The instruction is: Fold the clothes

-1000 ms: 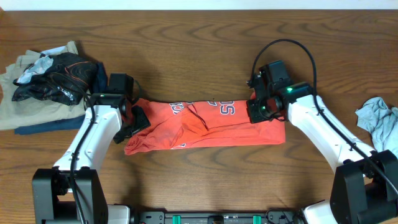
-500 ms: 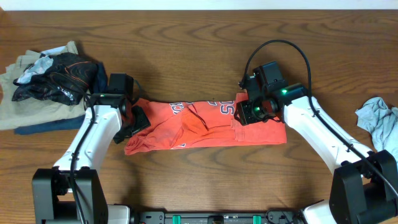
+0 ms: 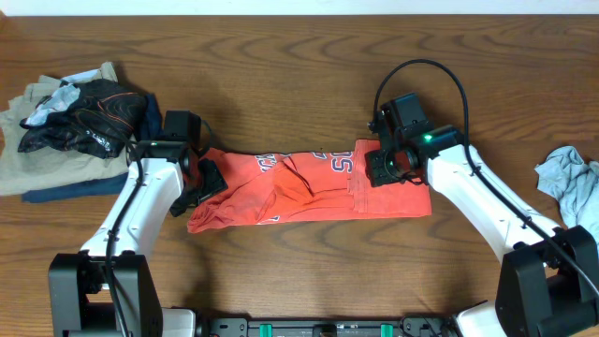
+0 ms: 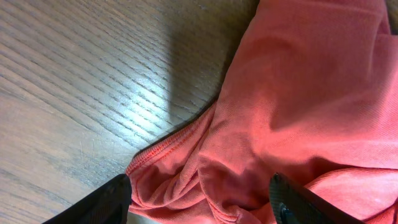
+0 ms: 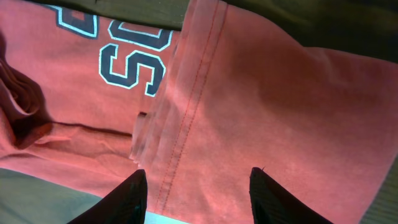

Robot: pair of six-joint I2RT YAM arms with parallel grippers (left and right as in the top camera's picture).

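- Overhead, the shirt (image 3: 309,187) lies on the table (image 3: 281,75) as a long band, seemingly mid-fold.
- Left wrist: the left claw (image 4: 202,202) gapes wide over the bunched hem, gripping nothing.
- Right wrist: the right claw (image 5: 198,193) is open above the flat end, empty. Next, probably pinch one end and fold it across.

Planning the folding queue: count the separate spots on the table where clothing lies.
3: a stacked heap far left, the coral T-shirt in the middle, a grey cloth at the right edge. The heap may hide more.
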